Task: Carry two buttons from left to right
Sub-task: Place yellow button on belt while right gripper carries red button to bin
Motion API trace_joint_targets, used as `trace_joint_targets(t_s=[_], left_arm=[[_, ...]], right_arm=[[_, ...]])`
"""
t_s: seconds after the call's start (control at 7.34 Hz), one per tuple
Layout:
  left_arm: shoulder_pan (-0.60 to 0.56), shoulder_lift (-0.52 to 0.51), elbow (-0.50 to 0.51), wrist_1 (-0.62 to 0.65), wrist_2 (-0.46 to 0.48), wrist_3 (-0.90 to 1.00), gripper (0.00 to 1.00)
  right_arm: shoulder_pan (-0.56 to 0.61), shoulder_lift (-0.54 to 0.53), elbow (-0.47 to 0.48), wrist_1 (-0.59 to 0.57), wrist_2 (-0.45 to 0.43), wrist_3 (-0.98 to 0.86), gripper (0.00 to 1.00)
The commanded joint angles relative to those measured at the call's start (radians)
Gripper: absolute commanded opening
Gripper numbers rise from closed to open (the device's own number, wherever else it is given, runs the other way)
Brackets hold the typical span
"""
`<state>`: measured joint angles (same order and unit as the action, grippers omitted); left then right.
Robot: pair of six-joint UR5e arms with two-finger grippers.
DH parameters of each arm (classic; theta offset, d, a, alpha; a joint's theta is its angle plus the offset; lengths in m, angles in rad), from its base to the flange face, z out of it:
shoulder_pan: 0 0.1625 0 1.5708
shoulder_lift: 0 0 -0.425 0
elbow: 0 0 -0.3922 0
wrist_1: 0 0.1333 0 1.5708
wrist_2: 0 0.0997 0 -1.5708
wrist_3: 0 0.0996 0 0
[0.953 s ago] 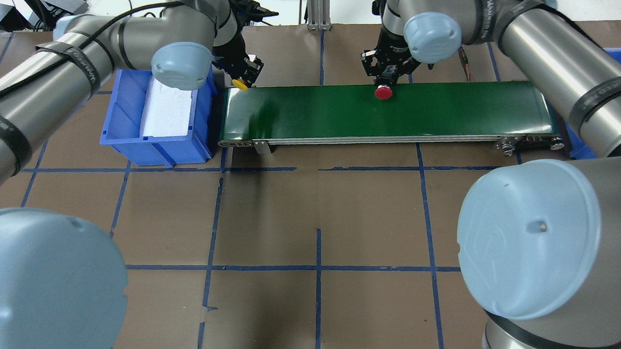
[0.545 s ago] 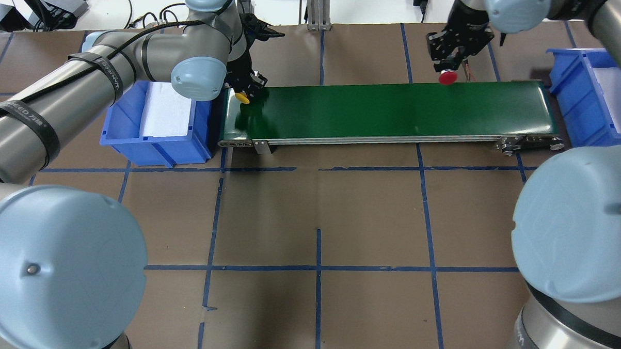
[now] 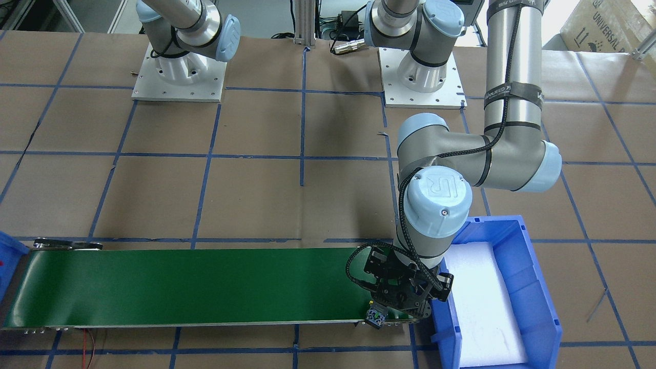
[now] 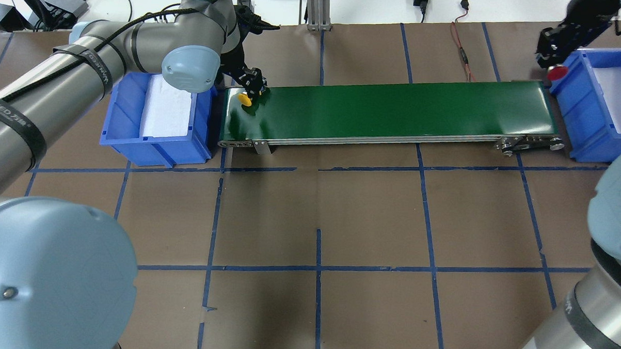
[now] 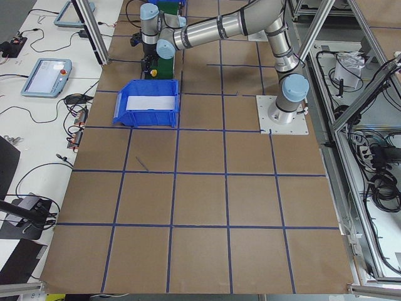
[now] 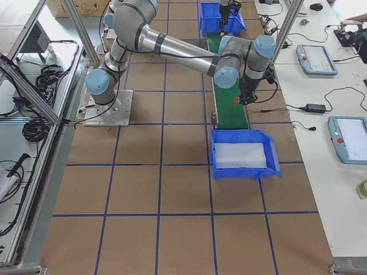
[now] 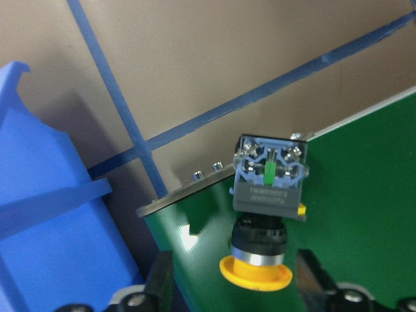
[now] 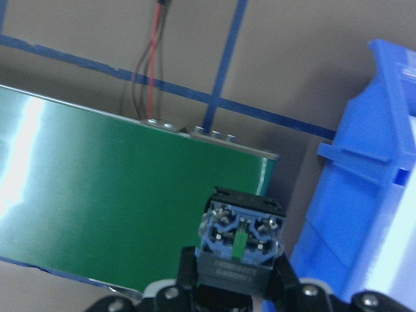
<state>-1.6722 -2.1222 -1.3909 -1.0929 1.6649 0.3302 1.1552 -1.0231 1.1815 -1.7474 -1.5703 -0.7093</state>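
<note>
The yellow button (image 4: pixel 246 99) lies on the left end of the green conveyor belt (image 4: pixel 390 107). In the left wrist view the yellow button (image 7: pixel 268 195) shows its yellow cap and grey contact block, with my left gripper's (image 4: pixel 252 81) fingers (image 7: pixel 159 281) spread apart on either side and not touching it. My right gripper (image 4: pixel 551 52) is shut on the red button (image 4: pixel 557 73) and holds it by the left wall of the right blue bin (image 4: pixel 597 109). In the right wrist view only the red button's contact block (image 8: pixel 239 250) shows, and its cap is hidden.
A blue bin (image 4: pixel 155 117) with white foam stands against the belt's left end. The right bin also holds white foam. A red and black wire (image 4: pixel 462 50) lies behind the belt. Blue tape lines cross the brown table.
My right gripper has carried the red button from the belt's middle to the right bin's edge. My left gripper has brought the yellow button down onto the belt's left end.
</note>
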Motion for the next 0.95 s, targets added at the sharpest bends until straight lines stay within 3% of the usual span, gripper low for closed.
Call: trace_joint_targets(t_s=[0.0,0.41,0.82], left_arm=[[0.002,0.013,0.056,-0.096,0.022,0.0,1.0],[0.043,0.034,0.165,-0.273,0.013,-0.003,1.0],[0.052,0.074,0.18,-0.345,-0.011,-0.002,1.0]], right_arm=[[-0.148,0.009,-0.023,0.002,0.003,-0.139,0.07],[-0.186,0.087,-0.086,0.0,0.001,-0.156,0.07],[-0.186,0.161,-0.088,-0.078,0.007,-0.154,0.07]])
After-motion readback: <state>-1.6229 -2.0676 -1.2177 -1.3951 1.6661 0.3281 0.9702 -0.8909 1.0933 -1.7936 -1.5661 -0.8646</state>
